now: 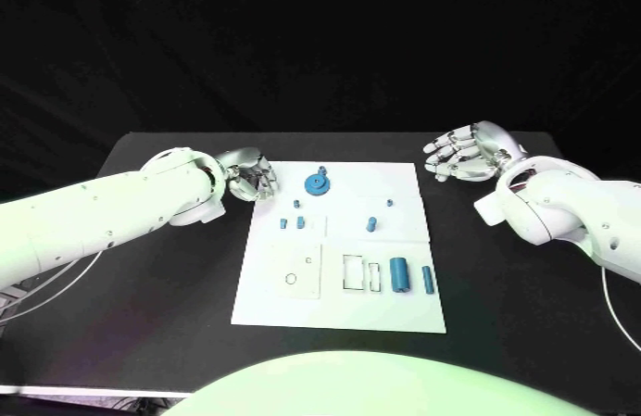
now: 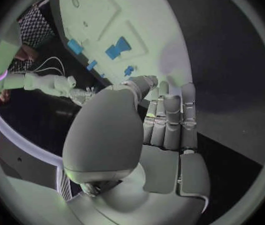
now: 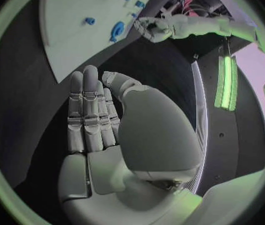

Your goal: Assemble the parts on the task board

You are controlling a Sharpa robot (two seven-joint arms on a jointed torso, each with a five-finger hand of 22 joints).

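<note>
A white task board [image 1: 401,314] lies in the middle of a black table [image 1: 160,286], its long sides running away from the robot. Blue parts on it, as far as the head view resolves them: one round disc-shaped part [image 1: 317,185] near the far edge; three small pegs [image 1: 293,220] in a loose cluster left of centre; two further small pegs [image 1: 378,209] right of centre; and two cylinders lying flat, one thicker [image 1: 401,273] and one thinner [image 1: 429,279], side by side near the right edge of the near half. Two rectangular recesses [image 1: 356,272] lie just left of the cylinders, and a raised square panel [image 1: 299,270] with small holes occupies the left of the near half.

The left hand [image 1: 250,181] sits at the board's far-left corner, close to the disc-shaped part; its fingers [image 2: 171,116] lie straight and close together and it holds nothing. The right hand [image 1: 463,154] is off the board beyond its far-right corner, well apart from every part, fingers [image 3: 87,110] extended side by side, also holding nothing.

Bare table borders the board on both long sides and along the near edge. No object stands between either hand and the parts.
</note>
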